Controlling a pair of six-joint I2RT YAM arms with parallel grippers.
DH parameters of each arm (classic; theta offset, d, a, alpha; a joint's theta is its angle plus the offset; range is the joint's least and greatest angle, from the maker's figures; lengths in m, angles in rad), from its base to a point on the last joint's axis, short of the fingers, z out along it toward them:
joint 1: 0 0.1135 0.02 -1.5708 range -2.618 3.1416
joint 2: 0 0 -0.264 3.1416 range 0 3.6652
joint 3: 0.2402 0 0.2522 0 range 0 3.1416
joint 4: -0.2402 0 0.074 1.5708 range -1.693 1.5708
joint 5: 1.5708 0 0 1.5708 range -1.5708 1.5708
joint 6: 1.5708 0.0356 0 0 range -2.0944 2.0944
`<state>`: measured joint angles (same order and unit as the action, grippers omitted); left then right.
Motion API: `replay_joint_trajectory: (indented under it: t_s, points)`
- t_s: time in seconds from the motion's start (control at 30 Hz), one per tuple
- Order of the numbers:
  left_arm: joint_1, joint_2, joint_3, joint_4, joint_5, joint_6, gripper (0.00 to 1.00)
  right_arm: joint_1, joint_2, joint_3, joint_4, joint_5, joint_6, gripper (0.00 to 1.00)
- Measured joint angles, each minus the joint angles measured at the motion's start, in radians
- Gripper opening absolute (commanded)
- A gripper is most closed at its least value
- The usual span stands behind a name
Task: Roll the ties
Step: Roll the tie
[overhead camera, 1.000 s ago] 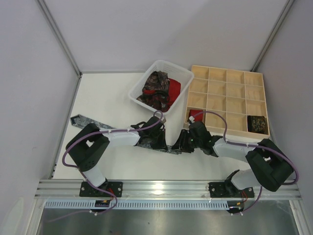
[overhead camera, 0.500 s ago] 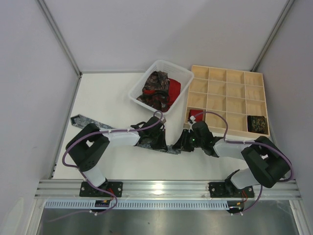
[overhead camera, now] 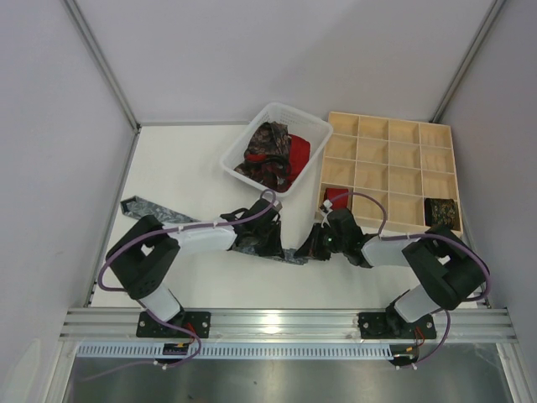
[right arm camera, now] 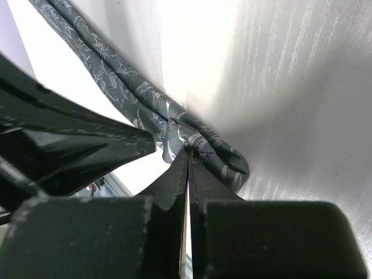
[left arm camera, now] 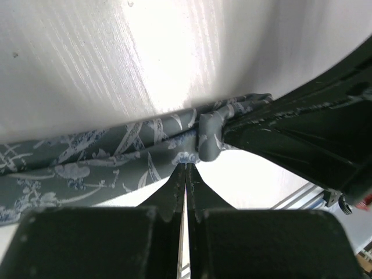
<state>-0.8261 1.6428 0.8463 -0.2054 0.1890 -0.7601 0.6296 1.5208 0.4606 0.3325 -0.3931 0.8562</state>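
A grey patterned tie (overhead camera: 159,215) lies across the table from the far left to the middle. Its near end is folded over into a small loop (right arm camera: 224,160). My left gripper (overhead camera: 273,242) is shut, and its empty tips (left arm camera: 186,165) are at the tie's edge (left arm camera: 116,157) beside the fold. My right gripper (overhead camera: 312,248) is shut on the folded end, tips (right arm camera: 187,152) at the loop. The two grippers face each other, almost touching. Dark paisley and red ties (overhead camera: 273,155) lie heaped in the basket. A red roll (overhead camera: 336,197) and a dark roll (overhead camera: 440,210) sit in tray cells.
The white plastic basket (overhead camera: 237,144) stands just behind the grippers at the back centre. The wooden grid tray (overhead camera: 390,130) lies at the back right, close to my right arm. Grey walls close in the table on three sides.
My right arm has swung its elbow and base link inward to the left, with its gripper staying at the tie's end. My left arm has shifted slightly. The tie lies about the same.
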Motion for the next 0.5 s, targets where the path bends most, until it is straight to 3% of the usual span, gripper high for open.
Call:
replay_joint_trajectory:
  t_s: [0.23, 0.5]
  points:
    - [0.0, -0.034, 0.02, -0.016, 0.01, -0.001, 0.03, 0.0, 0.005, 0.002, 0.005, -0.005, 0.0, 0.0]
    - [0.0, 0.031, 0.048, 0.019, 0.047, -0.01, 0.03, 0.003, -0.001, 0.006, -0.01, -0.001, 0.0, 0.0]
